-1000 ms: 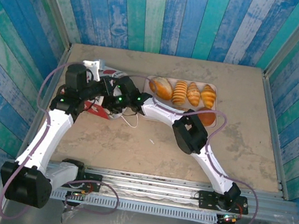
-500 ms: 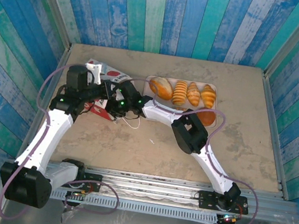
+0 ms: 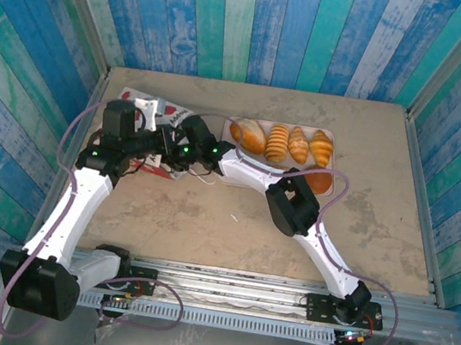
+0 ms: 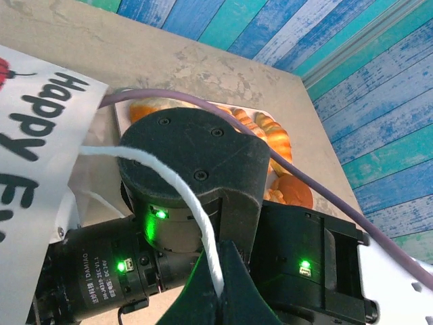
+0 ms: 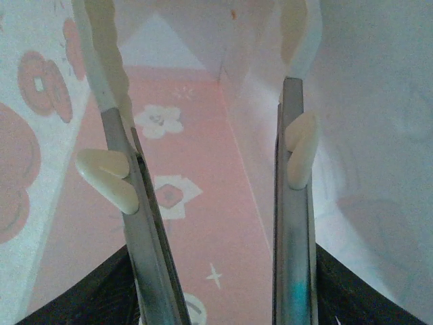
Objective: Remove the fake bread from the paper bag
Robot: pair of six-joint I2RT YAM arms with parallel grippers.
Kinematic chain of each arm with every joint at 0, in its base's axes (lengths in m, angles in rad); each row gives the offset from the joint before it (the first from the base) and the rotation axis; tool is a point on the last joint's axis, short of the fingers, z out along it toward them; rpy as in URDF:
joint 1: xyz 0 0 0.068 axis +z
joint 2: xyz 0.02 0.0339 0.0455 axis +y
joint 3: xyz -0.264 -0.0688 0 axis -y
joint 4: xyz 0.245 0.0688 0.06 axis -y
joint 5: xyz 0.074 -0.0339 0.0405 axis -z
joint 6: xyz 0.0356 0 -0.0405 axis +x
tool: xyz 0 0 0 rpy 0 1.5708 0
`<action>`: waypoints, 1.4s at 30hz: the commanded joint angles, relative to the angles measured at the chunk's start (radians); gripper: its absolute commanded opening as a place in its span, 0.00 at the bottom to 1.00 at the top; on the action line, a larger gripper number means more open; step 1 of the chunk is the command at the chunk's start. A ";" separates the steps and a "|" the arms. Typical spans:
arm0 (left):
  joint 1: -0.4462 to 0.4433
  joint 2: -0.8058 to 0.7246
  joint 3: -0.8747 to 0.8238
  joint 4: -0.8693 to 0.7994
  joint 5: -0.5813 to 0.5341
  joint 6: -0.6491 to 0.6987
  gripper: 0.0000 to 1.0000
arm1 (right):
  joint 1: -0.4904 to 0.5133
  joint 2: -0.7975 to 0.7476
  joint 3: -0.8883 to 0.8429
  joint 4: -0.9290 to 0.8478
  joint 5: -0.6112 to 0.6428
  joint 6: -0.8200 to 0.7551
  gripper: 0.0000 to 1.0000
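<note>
1. R gripper [image 5: 197, 37] is inside the paper bag [image 3: 159, 112]. Its jaws are spread, w/ nothing between the fingers [image 5: 111, 169]. Only the bag's pink floor and white walls lie ahead.
2. L gripper [image 4: 218, 277] is pressed together, pinching the bag's white string handle [image 4: 174, 181]. The string curves up loosely toward the printed side of the bag.
3. The bag sits at the table's far left, its mouth turned toward the R arm. No pastry shows in the stretch of bag interior seen from the R wrist.
4. Several pcs of fake bread [image 3: 278, 142] lie on the pale tray [image 3: 334, 136], just right of the bag: croissants, ridged rolls, and a round bun partly behind the R arm.
5. Step in hand, prob.: reaching in for a remaining pc while L holds the bag by its handle.
6. Next move calls for: R going deeper or sweeping sideways to find a pc, then closing gently w/o snagging paper. L's hold on the handle should stop the bag sliding during pull-out.
</note>
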 commanded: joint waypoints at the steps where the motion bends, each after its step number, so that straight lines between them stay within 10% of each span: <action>1: -0.006 -0.008 0.030 0.008 0.039 0.009 0.00 | -0.004 0.020 0.027 0.007 -0.008 -0.005 0.57; 22: -0.006 -0.060 0.031 -0.027 -0.326 -0.049 0.00 | -0.003 -0.266 -0.330 0.024 0.009 -0.182 0.31; 42: -0.006 -0.064 0.033 0.018 -0.155 -0.026 0.00 | 0.010 -0.160 -0.213 -0.031 0.089 -0.167 0.52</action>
